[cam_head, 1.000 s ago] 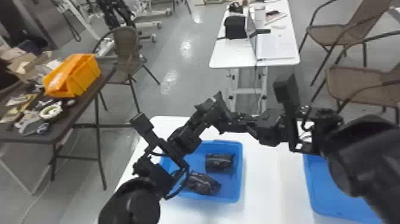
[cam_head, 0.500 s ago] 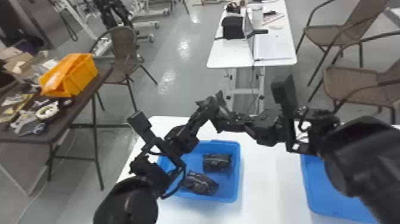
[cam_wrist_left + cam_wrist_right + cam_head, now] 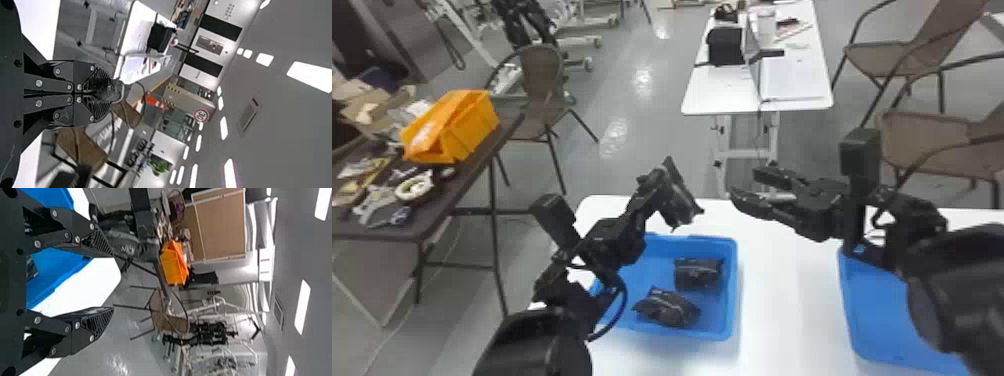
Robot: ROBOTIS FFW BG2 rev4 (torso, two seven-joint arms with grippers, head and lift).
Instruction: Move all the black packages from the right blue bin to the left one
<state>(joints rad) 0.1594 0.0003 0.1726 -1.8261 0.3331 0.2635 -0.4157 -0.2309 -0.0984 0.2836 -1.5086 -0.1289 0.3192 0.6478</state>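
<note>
My left gripper (image 3: 659,180) is above the far side of the left blue bin (image 3: 734,290), shut on a black package (image 3: 680,204) that hangs at its tips. In the left wrist view the left gripper (image 3: 103,93) has its fingers together with the package's dark, crinkled end (image 3: 113,89) between them. Two more black packages, one farther back (image 3: 699,272) and one nearer (image 3: 668,307), lie inside the left bin. My right gripper (image 3: 744,185) stands open over the table, left of the right blue bin (image 3: 882,310). The right wrist view shows the right gripper (image 3: 113,283) with parted fingers.
Both bins stand on a white table (image 3: 782,320), with a strip of tabletop between them. Beyond it are another white table (image 3: 727,90) and brown chairs (image 3: 922,145). A dark table with an orange bin (image 3: 467,125) stands at the left.
The right gripper has parted from the package and shifted right, opening a gap between the two grippers. The left gripper now holds the package alone. The packages in the left bin have stayed put.
</note>
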